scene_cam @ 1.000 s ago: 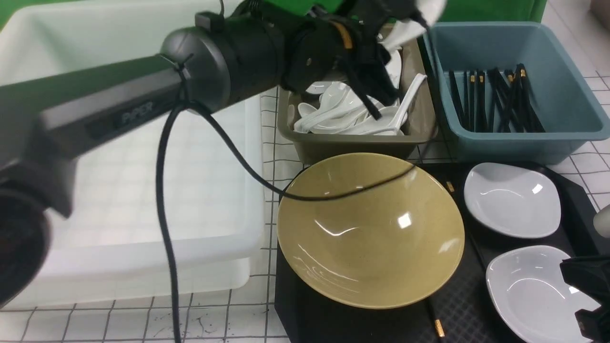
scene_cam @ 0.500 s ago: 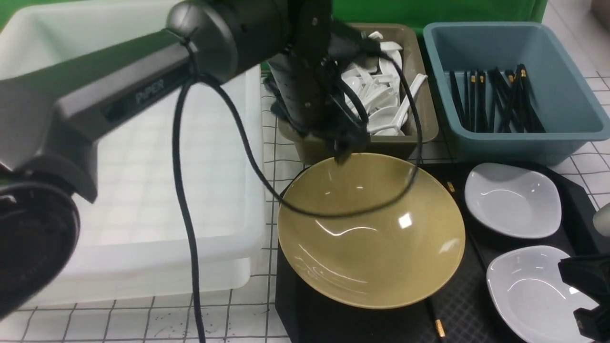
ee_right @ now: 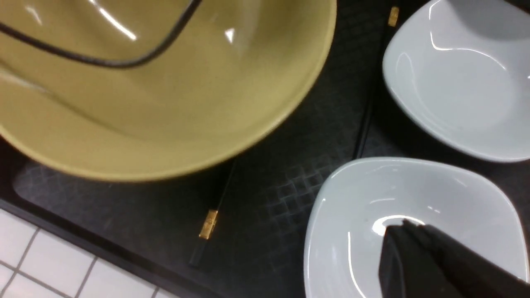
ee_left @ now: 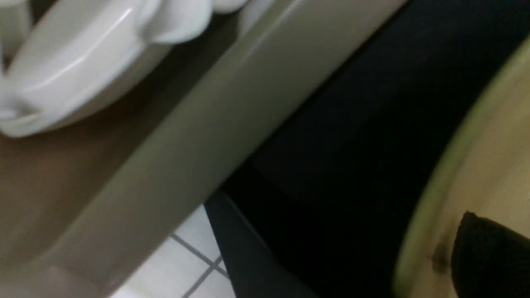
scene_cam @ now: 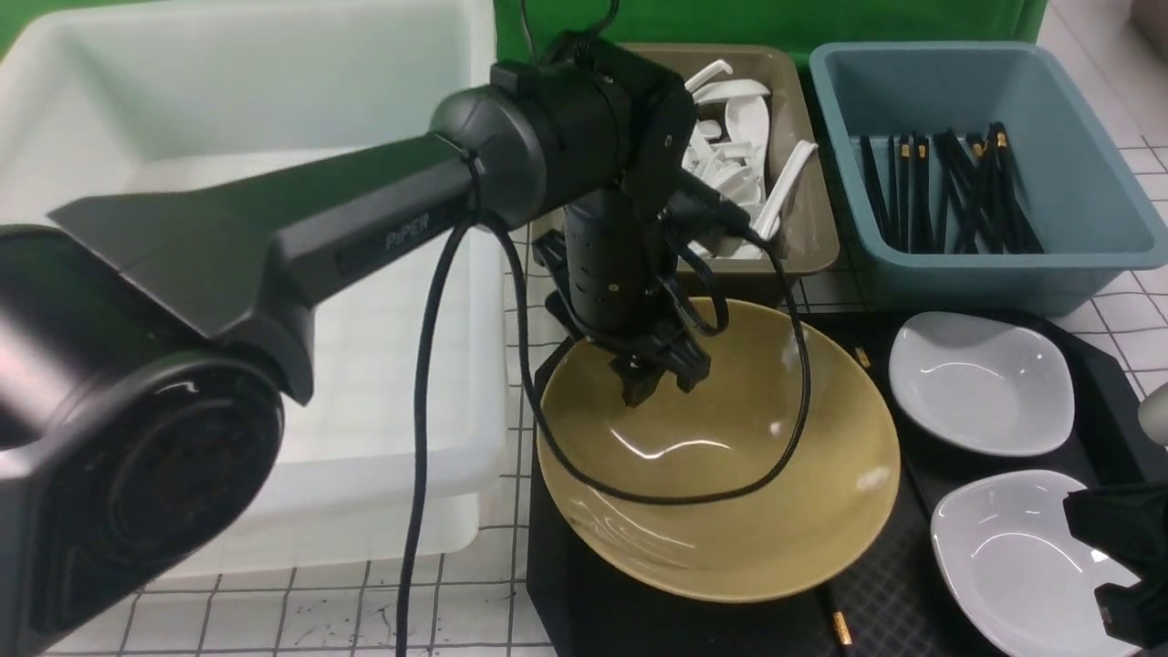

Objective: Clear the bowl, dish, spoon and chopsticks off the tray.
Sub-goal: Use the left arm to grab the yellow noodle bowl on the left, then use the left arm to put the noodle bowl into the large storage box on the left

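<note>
Down and inward since a second ago: left pincer (scene_cam: 659, 381), then high over the olive bin (scene_cam: 808, 228), now low at the far inner wall of the bowl (scene_cam: 730, 520). Left arm swung across the front of the tub (scene_cam: 228, 109). Bowl nudged slightly toward the near right.

Front view. Left pincer tips just above or against the bowl's far side; apart. Bowl on the left part of the tray (scene_cam: 593, 611), with a black cable (scene_cam: 794, 401) looped across its inside. Far dish (scene_cam: 981, 383) and near dish (scene_cam: 1008, 557) on the tray's right part, not touching. Chopsticks (scene_cam: 838, 626) on the tray, mostly hidden under the bowl's right edge. Spoons (scene_cam: 739, 119) heaped in the olive bin; more black sticks in the blue bin (scene_cam: 1086, 100). Right pincer (scene_cam: 1118, 570) at the lower right corner, over the near dish; opening unclear, cannot tell.

Left wrist view. Blurred throughout. Olive bin wall, dark tray and bowl rim side by side; one dark fingertip (ee_left: 488, 256) inside the bowl. Tiled tabletop (ee_left: 165, 273) below the bin.

Right wrist view. Bowl overhanging one chopstick, gold band showing just outside its edge. Other stick between bowl and dishes. One dark fingertip above the near dish's hollow.
</note>
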{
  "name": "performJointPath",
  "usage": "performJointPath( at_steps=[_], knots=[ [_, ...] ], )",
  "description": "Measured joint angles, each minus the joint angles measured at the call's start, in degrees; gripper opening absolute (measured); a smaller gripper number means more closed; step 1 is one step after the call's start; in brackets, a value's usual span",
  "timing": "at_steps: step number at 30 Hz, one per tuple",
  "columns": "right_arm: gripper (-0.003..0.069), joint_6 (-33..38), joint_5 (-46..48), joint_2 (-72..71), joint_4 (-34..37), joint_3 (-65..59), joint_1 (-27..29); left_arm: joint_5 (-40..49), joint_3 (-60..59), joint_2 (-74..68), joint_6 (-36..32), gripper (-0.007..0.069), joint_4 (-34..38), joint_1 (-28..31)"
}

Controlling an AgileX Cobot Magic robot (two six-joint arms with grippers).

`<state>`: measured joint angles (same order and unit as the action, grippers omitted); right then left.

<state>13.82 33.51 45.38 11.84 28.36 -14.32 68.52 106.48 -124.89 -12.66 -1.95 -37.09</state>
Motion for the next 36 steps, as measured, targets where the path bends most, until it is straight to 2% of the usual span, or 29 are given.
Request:
performJointPath(
  at_steps=[6,11,18,22,24,26,27,30,31,33,36],
  knots=[
    [0.0038,0.00,0.00,0.00,0.19,0.00,0.00,1.32,1.22,1.10,-2.87,0.0153,3.96,0.07],
    [0.0038,-0.05,0.73,0.04,0.23,0.00,0.00,1.61,1.40,8.16,-6.80,0.0015,11.30,-0.06],
    [0.0041,-0.16,0.96,0.04,0.32,0.00,0.00,-0.25,1.40,23.16,-8.18,0.0011,11.89,1.89],
    [0.0044,-0.18,1.16,0.04,0.37,0.00,0.00,0.32,1.68,33.95,-4.19,0.0005,12.80,12.61],
    [0.0046,-0.29,1.16,0.04,0.37,0.00,0.00,2.05,1.07,38.22,-1.48,0.0005,12.38,22.67],
    [0.0046,-0.29,1.16,0.04,0.37,0.00,0.00,2.34,-0.14,39.72,-0.43,0.0005,11.76,27.03],
    [0.0046,-0.50,1.10,0.04,0.37,0.00,0.00,2.20,-3.23,41.68,0.74,0.0005,10.32,33.91],
    [0.0046,-0.70,0.88,0.04,0.37,0.00,0.00,0.72,-11.98,43.79,2.50,0.0006,9.15,44.99],
    [0.0046,-0.70,0.88,0.04,0.37,0.00,0.00,0.58,-11.98,43.86,2.63,0.0006,9.15,45.60],
    [0.0046,-0.72,0.41,0.04,0.37,0.00,0.00,-2.21,-20.12,44.01,4.11,0.0006,9.72,51.28],
    [0.0046,-1.09,0.35,0.04,1.32,0.00,0.00,-8.28,-30.37,43.42,5.42,0.0006,9.71,54.46]
  ],
)
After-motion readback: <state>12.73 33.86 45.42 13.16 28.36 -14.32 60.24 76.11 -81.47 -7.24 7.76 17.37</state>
